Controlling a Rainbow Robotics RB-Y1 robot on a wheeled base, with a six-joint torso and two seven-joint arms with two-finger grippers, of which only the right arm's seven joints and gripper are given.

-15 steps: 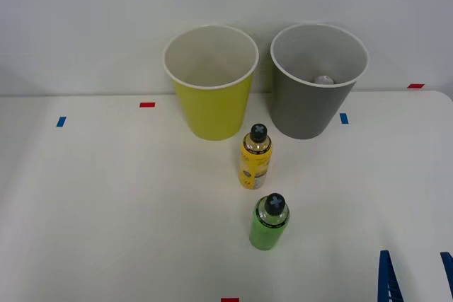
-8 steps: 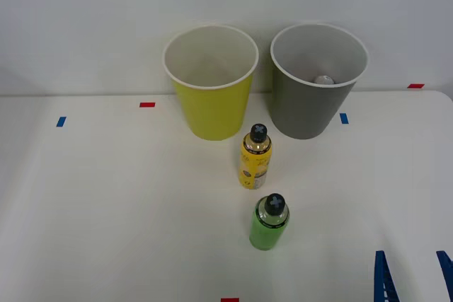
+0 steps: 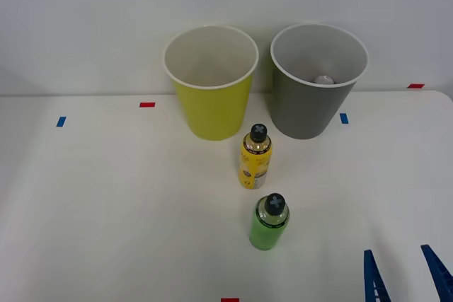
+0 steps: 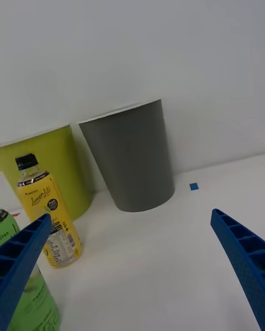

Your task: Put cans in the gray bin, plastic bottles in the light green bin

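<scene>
White tabletop (image 3: pixel 106 210): both plastic bottles (image 3: pixel 256 155) stand mid-surface, awaiting the light green bin (image 3: pixel 211 81) at the far edge; a can (image 3: pixel 324 80) seems binned in the gray bin (image 3: pixel 317 79). Right gripper (image 3: pixel 402 274) spreads wide near the front-right corner.

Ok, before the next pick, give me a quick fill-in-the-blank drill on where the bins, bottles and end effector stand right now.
1. The can lies inside the ____ bin.
2. Of the two bottles, the yellow bottle stands nearer the bins than the ____ one.
3. The light green bin holds ____ bottles so far.
4. The right end effector has its fingers ____.

Missing words: gray; green; no; open
</scene>
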